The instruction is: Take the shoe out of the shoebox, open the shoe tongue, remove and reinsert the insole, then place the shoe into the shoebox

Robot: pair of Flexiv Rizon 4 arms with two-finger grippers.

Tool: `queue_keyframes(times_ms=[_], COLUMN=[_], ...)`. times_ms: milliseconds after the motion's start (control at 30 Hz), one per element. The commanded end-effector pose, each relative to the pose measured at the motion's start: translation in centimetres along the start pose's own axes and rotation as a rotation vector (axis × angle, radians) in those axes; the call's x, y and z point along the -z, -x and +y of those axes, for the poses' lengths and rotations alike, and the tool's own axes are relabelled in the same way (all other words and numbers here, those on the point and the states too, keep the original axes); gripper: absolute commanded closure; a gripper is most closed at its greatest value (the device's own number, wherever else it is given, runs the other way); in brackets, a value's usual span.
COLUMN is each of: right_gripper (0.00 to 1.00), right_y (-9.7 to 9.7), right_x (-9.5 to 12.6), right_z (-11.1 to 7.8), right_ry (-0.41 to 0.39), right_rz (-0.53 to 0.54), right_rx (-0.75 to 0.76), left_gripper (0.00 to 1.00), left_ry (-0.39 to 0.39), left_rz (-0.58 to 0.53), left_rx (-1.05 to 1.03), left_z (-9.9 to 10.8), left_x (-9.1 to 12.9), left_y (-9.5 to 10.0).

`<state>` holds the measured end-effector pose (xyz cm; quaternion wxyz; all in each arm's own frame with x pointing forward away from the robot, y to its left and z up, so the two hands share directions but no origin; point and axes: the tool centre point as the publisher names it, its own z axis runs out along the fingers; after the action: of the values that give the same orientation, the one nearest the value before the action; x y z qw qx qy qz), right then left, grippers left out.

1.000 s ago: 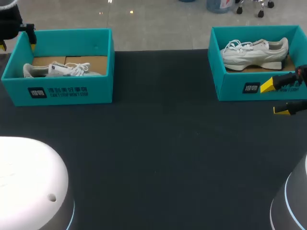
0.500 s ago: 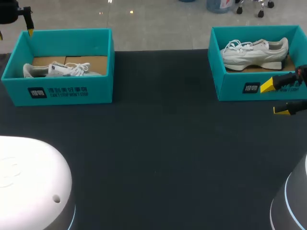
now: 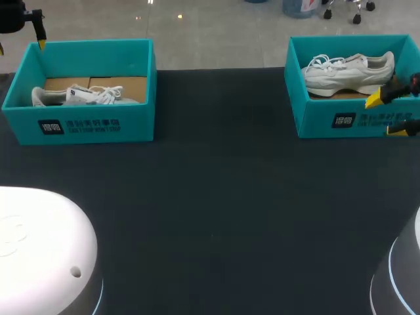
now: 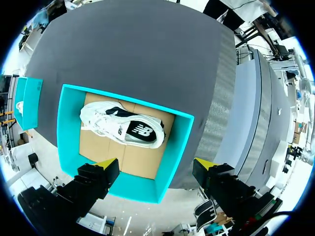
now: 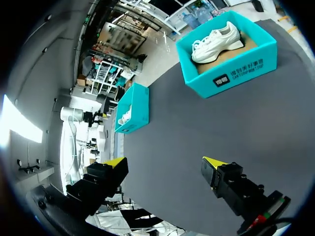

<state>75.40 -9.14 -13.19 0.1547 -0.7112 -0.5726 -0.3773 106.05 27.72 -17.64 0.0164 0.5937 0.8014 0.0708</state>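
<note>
A white shoe [image 3: 84, 96] lies in the teal left shoebox [image 3: 79, 126]. A second white shoe [image 3: 348, 72] stands upright in the teal right shoebox [image 3: 331, 119]. My left gripper [image 3: 21, 44] hangs open above that left box's back left corner. In its wrist view the gripper [image 4: 156, 163] stands over the box wall [image 4: 64, 128], with the shoe [image 4: 123, 129] ahead on the cardboard floor. My right gripper [image 3: 385, 115] is open at the right box's front right corner. Its wrist view [image 5: 165, 161] shows both boxes, right [image 5: 231, 73] and left [image 5: 135, 108], far ahead.
The dark table [image 3: 216, 190] stretches between the two boxes. The white rounded arm bases sit at the near left [image 3: 39, 249] and near right [image 3: 400, 275] corners.
My right gripper has moved up and away, from in front of the right box to its front right corner. The left gripper rose slightly toward the back early on, then held still.
</note>
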Motion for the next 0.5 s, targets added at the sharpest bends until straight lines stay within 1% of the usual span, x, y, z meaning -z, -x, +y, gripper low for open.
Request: queue_keyframes(times_ms=[33,67,167,300,400,500], right_gripper=[0.00,0.00,0.00,0.00,0.00,0.00], right_y=[-1.3,-1.4,-1.4,-0.8,-0.2,-0.2], right_x=[-1.3,-1.6,-2.2,-2.9,-3.5,-3.5], right_z=[5.8,6.8,9.5,12.3,13.9,13.9], right_ry=[0.046,0.043,0.068,0.157,0.203,0.203], right_rz=[-0.157,-0.169,-0.237,-0.395,-0.488,-0.488], right_rx=[0.016,0.023,0.040,0.077,0.110,0.110], left_gripper=[0.00,0.00,0.00,0.00,0.00,0.00], left_ry=[0.001,0.001,0.001,0.001,0.001,0.001], left_rz=[0.002,0.002,0.002,0.002,0.002,0.002], left_rx=[0.000,0.000,0.000,0.000,0.000,0.000], left_z=[-0.1,-0.1,-0.1,-0.1,-0.1,-0.1], left_x=[0.0,0.0,0.0,0.0,0.0,0.0], left_y=[0.0,0.0,0.0,0.0,0.0,0.0])
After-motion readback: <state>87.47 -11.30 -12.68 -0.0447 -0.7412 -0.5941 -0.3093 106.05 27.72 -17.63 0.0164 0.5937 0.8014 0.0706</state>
